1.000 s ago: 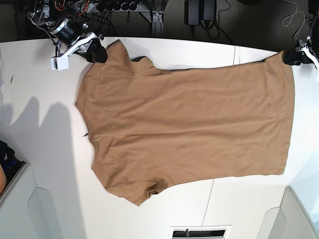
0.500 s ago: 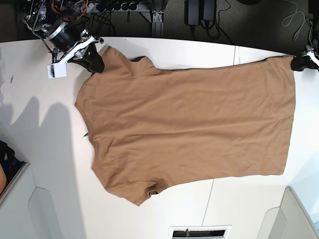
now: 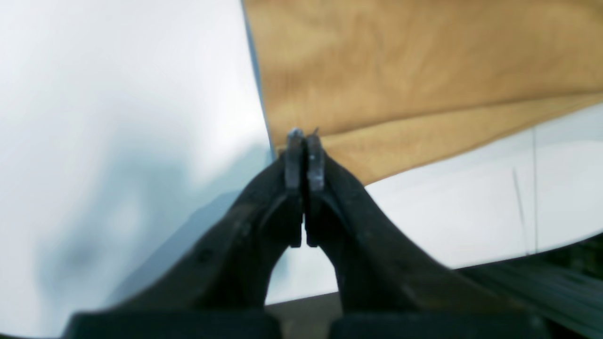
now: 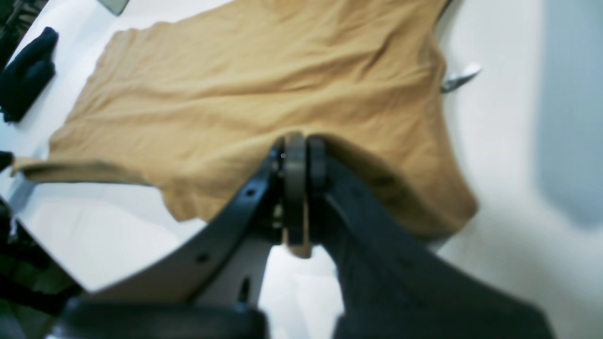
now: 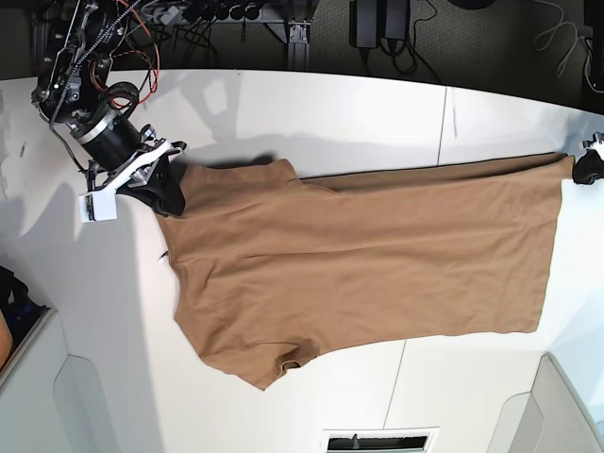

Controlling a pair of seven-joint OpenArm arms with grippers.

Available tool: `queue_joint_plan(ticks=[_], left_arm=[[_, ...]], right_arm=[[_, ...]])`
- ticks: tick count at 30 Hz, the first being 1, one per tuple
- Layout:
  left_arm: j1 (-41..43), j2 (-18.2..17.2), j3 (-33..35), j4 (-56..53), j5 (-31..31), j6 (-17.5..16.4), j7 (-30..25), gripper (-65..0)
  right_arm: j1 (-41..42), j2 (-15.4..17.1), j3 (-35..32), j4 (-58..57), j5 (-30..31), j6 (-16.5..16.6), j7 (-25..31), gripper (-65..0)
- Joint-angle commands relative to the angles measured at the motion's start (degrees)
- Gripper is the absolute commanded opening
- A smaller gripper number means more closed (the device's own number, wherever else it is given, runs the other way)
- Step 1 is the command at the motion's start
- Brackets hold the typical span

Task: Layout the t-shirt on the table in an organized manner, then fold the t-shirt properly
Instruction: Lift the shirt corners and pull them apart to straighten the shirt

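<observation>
Lying flat, tan-brown t-shirt [image 5: 377, 255], far edge pinched taut

- One t-shirt [image 5: 368, 260] is in view, a single tan-brown garment and the only piece of brown cloth on the surface.
- One table [image 5: 85, 311] carries it, a white top; two thin dark seams show in the base view, one toward the far edge and one toward the near edge.
- Two grippers appear: the right gripper [image 5: 170, 193] at the shirt's end near the table's left edge, the left gripper [image 5: 580, 167] at the shirt's corner by the right edge.
- Two short sleeves can be counted on the shirt.
- One small dark bundle [image 4: 26, 73] lies at the table's edge in the right wrist view.
</observation>
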Motion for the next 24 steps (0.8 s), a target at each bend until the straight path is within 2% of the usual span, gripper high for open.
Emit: queue_joint_plan(ticks=[1,5,8,13,23,24], left_arm=[[-1.2,-1.7,-0.6,0.1,-0.1,-0.5,-1.0,-65.0],[-4.5,-1.9,1.0,-2.5,1.5,-0.5,-2.7,-65.0],[-7.3,-2.6,5.4,-5.4,4.8,-0.5,-5.7,-65.0],[-12.7,-2.8,11.5,-9.5,8.1,-0.5,-7.3,-65.0],[-18.1,-2.8,12.6,-14.5,8.2,-0.5,-8.9,-65.0],[-18.1,-2.8,12.6,-14.5,8.0,-0.5,-8.9,-65.0]], right_arm=[[1.6,0.3,0.2,0.4,0.9,0.2,1.6,-65.0],[5.5,0.3,0.2,-1.7,0.0,0.3,1.6,-65.0],[8.1,0.3,0.2,-4.2,-0.2,0.3,1.6,-65.0],[10.8,0.3,0.2,-8.3,-0.2,0.3,2.0,-65.0],[12.9,0.3,0.1,-12.8,-1.7,0.3,3.5,-65.0],[12.9,0.3,0.1,-12.8,-1.7,0.3,3.5,-62.2]])
